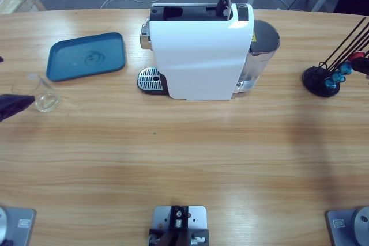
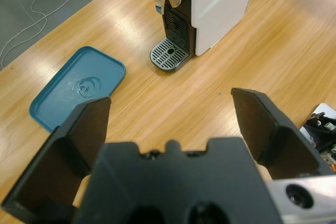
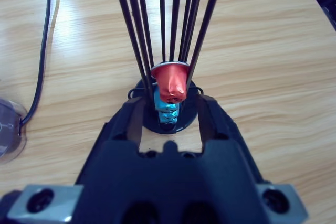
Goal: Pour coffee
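1. Right wrist view: the right end effector (image 3: 169, 121) points straight at a capsule rack (image 3: 167, 114) of upright black rods on a round base. A red capsule (image 3: 170, 81) sits between the rods, directly ahead of the jaws and a little above them, with a blue capsule (image 3: 167, 113) below it.
2. The right jaws stand apart on either side of the rack's base, gripping nothing.
3. Left wrist view: the left end effector (image 2: 170, 124) is spread wide and empty, facing the coffee machine (image 2: 207, 9) and its drip grille (image 2: 169, 54), with a blue tray (image 2: 76, 94) off to one side.
4. High view: a clear glass (image 1: 45, 101) stands at the table's (image 1: 184, 159) left edge, just beside the left end effector, well apart from the machine.
5. No coffee shows anywhere yet; the glass looks empty.
6. The right arm is nearer the capsules, the left nearer the glass.
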